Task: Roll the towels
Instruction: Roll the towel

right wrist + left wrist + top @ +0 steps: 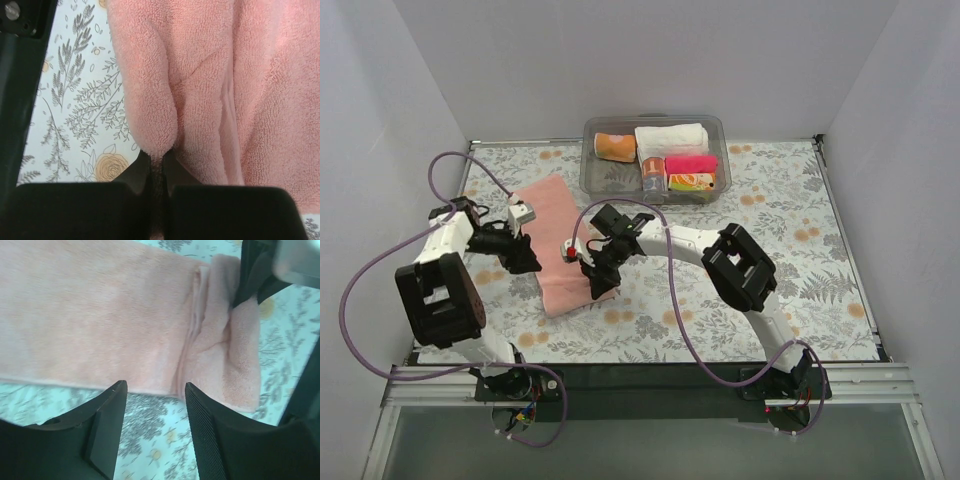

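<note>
The salmon-pink towel (555, 225) lies flat on the floral table (770, 260). Its long axis runs from the far side toward the arm bases, slanting a little to the right at the near end. It is thick, looped terry in a long rectangle, and smooth over most of its length.

The left gripper (528, 262) sits at the towel's left long edge with its jaws partly apart and nothing between them. From the left wrist, its black fingers (107, 425) point at that edge. The towel (100, 315) stretches away just past the tips, and patterned table shows under the fingers themselves. To the right of those tips the cloth bunches into soft folds with a doubled hem.

The right gripper (598, 282) is at the towel's near short end, closed on it. From the right wrist, its fingers (100, 210) are nearly closed and pinch a rounded fold of the towel (200, 75) at the tips. Puffy ridges of terry run straight away from the grip, and grey ferns and an orange rose lie on the table to the left of it. In the left wrist view this gripper's fingers (250, 275) press into the bunched end.
</note>
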Available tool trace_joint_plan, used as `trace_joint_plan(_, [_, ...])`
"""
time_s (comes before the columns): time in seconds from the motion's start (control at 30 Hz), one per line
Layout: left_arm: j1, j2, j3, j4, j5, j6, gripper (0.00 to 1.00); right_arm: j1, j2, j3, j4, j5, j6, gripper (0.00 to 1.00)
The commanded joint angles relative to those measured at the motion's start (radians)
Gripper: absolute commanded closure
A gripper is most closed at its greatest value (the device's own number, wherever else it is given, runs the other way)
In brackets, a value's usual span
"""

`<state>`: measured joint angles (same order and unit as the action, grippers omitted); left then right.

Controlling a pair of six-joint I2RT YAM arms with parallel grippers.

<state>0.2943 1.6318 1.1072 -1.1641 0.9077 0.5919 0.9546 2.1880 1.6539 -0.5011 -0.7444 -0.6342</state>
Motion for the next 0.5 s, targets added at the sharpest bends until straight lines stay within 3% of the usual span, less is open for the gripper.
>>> trace_joint_plan(0.0, [0.008, -0.236, -0.030, 0.086, -0.035, 0.028, 0.53, -0.016, 0.059, 0.072, -0.128, -0.090, 0.117, 0.99])
trace_joint_plan(0.3, [-0.067, -0.703, -0.358, 0.115, -0.197, 0.268, 0.46, -0.048, 0.260, 0.297, -0.267, -0.239, 0.263, 0.99])
trace_joint_plan(0.47, [-0.268, -0.806, -0.458, 0.214, -0.309, 0.255, 0.44, -0.065, 0.340, 0.374, -0.286, -0.295, 0.364, 0.99])
